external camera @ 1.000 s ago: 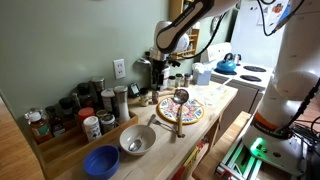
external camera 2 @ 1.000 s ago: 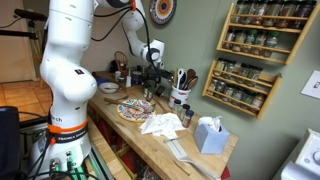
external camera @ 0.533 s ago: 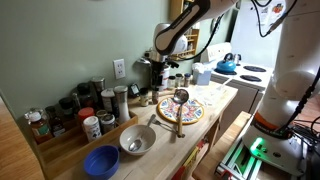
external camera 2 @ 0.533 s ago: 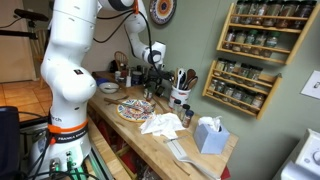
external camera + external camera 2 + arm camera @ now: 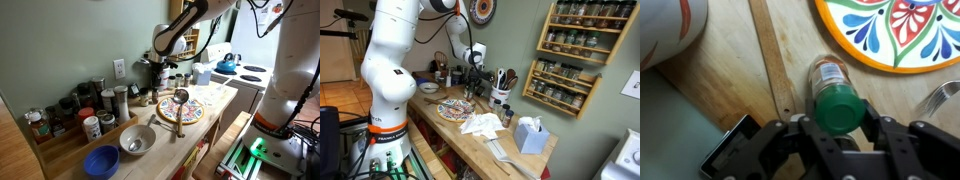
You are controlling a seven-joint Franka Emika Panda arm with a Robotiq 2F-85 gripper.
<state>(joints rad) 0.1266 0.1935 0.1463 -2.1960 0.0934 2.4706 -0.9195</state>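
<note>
- Gripper (image 5: 837,130): pointing straight down over the counter (image 5: 725,95), jaws drawn in narrow with one on each side of a green cap; whether they press it or only flank it cannot be told. The top-down stance suits a tall, slim item taken by its head
- Spice bottle (image 5: 828,72): glass body with green cap (image 5: 836,110), apparently upright on the wood, between the jaws and just beside the plate rim. The cap is the only part a vertical grip can reach
- Wooden strip (image 5: 772,60): runs along the counter just beside the bottle
- Dark flat object (image 5: 730,150): at the counter edge by one finger; kind unclear
- Painted plate (image 5: 865,40): orange rim, blue and red pattern, near the bottle but apart from it
- White cylinder (image 5: 665,25): at the corner of the wrist view, well apart
- Ladle (image 5: 180,105): laid across the plate in an exterior view
- White bowl (image 5: 137,140) and blue bowl (image 5: 101,160): further along the counter
- Utensil crock (image 5: 501,95): near the wall, heads up for easy reach
- Wall spice rack (image 5: 582,50): jars in rows, farthest off
</note>
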